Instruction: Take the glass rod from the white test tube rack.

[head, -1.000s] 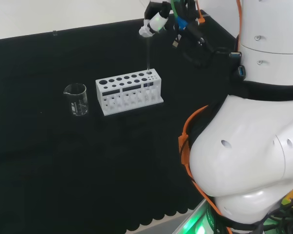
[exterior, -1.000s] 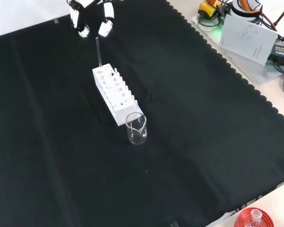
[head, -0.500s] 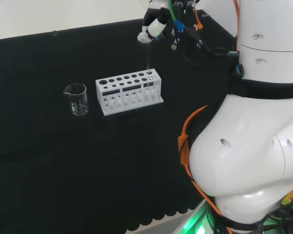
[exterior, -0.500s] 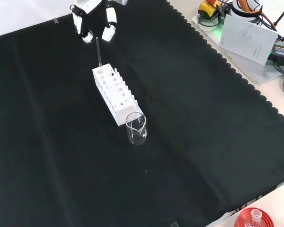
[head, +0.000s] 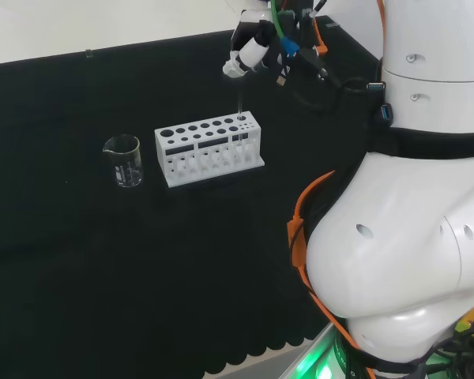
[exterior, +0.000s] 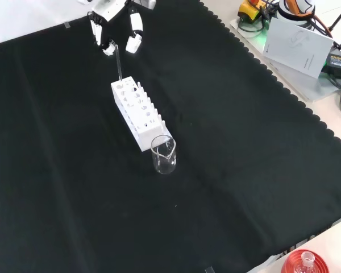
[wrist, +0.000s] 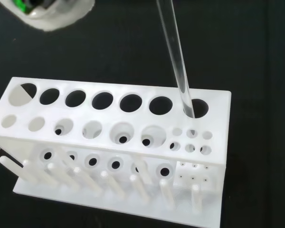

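The white test tube rack (head: 209,146) (exterior: 137,111) stands mid-cloth. The clear glass rod (head: 239,99) (exterior: 118,63) stands nearly upright in the rack's end hole, the far end in the front view. In the wrist view the glass rod (wrist: 175,57) slants down into the corner hole of the rack (wrist: 109,142). The hand (head: 249,47) (exterior: 134,34) hangs above that end, its fingers pointing down on either side of the rod's top. One fingertip (exterior: 109,48) lies right beside the rod; the other (exterior: 133,44) stands apart. A blurred part of the hand (wrist: 52,12) shows.
An empty glass beaker (head: 124,160) (exterior: 163,154) stands just off the rack's other end. Papers and gear (exterior: 298,40) lie beyond the cloth's scalloped edge. A flask on a red stand (exterior: 307,263) sits at the near corner in the front view.
The hand has come down and closer over the rod's top, its fingertips now level with it. The rod and the rack have stayed in place.
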{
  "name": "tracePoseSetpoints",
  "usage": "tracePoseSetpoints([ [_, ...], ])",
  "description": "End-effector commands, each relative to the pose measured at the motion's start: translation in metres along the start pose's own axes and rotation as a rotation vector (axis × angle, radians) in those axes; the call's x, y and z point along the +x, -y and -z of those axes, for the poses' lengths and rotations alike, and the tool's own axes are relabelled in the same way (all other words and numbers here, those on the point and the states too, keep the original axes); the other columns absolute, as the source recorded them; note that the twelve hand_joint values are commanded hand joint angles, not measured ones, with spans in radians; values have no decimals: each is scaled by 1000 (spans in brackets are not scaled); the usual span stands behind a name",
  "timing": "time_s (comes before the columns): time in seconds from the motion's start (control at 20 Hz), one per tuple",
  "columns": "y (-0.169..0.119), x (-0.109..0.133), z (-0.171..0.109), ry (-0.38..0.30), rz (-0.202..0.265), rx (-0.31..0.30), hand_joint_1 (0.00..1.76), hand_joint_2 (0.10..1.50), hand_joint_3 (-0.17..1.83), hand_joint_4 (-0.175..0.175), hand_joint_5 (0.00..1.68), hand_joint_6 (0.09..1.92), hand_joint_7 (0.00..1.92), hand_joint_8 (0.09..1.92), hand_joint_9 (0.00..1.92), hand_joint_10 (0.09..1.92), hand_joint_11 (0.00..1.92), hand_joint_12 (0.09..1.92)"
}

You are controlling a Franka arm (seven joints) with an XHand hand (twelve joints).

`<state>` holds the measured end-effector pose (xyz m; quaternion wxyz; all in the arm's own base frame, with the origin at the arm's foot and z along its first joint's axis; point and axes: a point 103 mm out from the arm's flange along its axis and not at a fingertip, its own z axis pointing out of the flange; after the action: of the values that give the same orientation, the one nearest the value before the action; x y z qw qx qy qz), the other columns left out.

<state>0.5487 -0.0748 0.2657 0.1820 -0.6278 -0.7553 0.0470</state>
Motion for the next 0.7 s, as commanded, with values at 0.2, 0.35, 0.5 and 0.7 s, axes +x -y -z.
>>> tracePoseSetpoints([
  [0.2, -4, 5, -3, 11, 10, -2, 924, 598, 648, -175, 829, 931, 1119, 708, 1304, 464, 1230, 1026],
  [0.35, -6, 6, -5, 17, 12, -1, 975, 600, 647, -175, 882, 887, 1146, 697, 1350, 420, 1303, 972],
  [0.5, -8, 6, -6, 21, 10, -2, 1019, 600, 654, -175, 937, 840, 1176, 682, 1396, 370, 1358, 922],
  [0.7, -10, 7, -5, 30, 8, -12, 1109, 744, 503, -94, 1093, 784, 1255, 623, 1469, 310, 1431, 859],
])
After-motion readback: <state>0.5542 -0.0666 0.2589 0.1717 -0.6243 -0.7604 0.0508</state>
